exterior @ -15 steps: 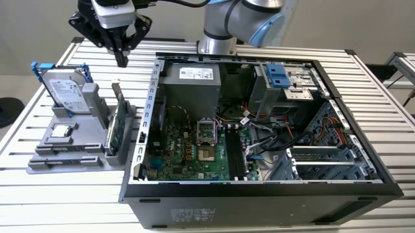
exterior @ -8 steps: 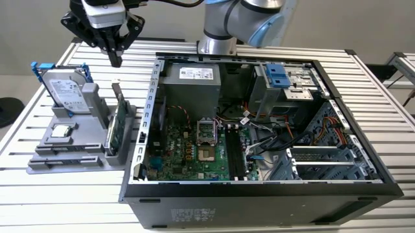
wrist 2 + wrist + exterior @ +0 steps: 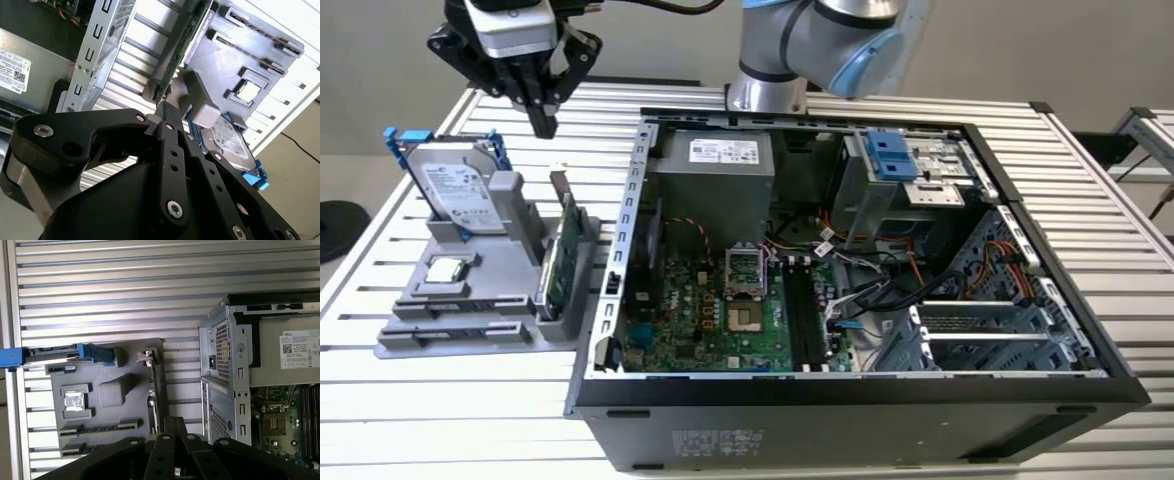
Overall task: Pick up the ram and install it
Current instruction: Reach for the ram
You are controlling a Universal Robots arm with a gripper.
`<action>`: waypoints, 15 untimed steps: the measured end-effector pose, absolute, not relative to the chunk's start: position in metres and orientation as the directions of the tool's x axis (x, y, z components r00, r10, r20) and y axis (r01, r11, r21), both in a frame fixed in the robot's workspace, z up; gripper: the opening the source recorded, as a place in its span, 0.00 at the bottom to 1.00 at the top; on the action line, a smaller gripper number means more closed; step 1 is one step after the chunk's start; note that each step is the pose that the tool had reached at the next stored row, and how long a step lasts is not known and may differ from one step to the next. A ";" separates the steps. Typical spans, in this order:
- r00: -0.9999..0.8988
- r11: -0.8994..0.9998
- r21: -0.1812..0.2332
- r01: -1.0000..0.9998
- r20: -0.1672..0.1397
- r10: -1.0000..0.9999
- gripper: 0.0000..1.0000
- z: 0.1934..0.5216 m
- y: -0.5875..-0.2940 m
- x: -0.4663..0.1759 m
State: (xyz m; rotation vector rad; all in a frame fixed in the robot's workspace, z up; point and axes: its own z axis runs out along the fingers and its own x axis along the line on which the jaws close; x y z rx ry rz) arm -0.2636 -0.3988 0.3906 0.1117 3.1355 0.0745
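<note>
The ram is two thin dark sticks standing on edge in the low slots at the front of the grey holder, on the exterior view's left. In the second wrist view the ram lies at the upper right, away from my black fingers. The first wrist view sees the ram edge-on. My gripper hangs high over the table, clear of the ram, its fingers together with nothing between them. The black memory slots lie on the motherboard inside the open computer case.
A hard drive in a blue frame and a square silver processor chip share the grey holder. The case holds a power supply, cables and drive cages. Everything rests on a slatted metal table.
</note>
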 end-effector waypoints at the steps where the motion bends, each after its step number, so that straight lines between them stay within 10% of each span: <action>1: -0.997 0.996 0.047 0.071 -0.001 0.071 0.00 0.391 -0.399 -0.265; 15: -0.997 0.996 0.047 0.071 0.000 0.071 0.00 0.390 -0.399 -0.286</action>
